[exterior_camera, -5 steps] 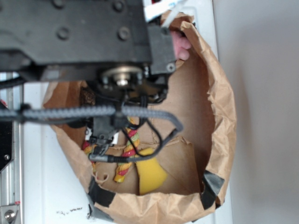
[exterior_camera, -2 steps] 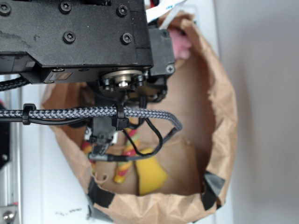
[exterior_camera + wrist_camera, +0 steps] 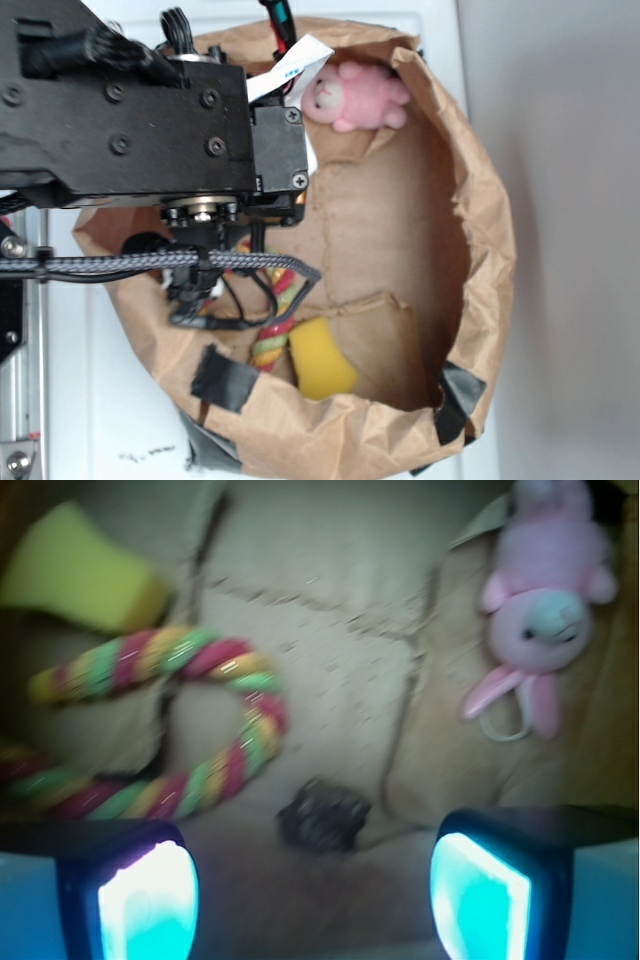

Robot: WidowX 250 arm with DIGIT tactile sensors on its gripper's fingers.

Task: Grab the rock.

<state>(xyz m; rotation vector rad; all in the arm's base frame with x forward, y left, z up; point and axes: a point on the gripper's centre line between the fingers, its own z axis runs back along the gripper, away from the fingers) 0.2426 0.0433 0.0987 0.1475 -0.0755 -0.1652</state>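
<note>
The rock (image 3: 322, 816) is a small dark grey, rough lump lying on the brown paper floor of the bag. In the wrist view it sits just beyond the gap between my two fingers, roughly centred between them. My gripper (image 3: 312, 900) is open, its glowing pads wide apart with nothing between them. In the exterior view the black arm (image 3: 130, 110) hangs over the left side of the paper bag (image 3: 480, 230) and hides both the rock and the gripper.
A pink plush bunny (image 3: 545, 610) lies at the far right of the bag (image 3: 350, 95). A striped red-yellow-green rope (image 3: 190, 720) curls to the left, and a yellow sponge wedge (image 3: 80, 570) lies beyond it (image 3: 320, 360). The bag's crumpled walls ring everything.
The arm has shifted toward the left and down in the exterior view, uncovering the pink bunny and more of the bag floor.
</note>
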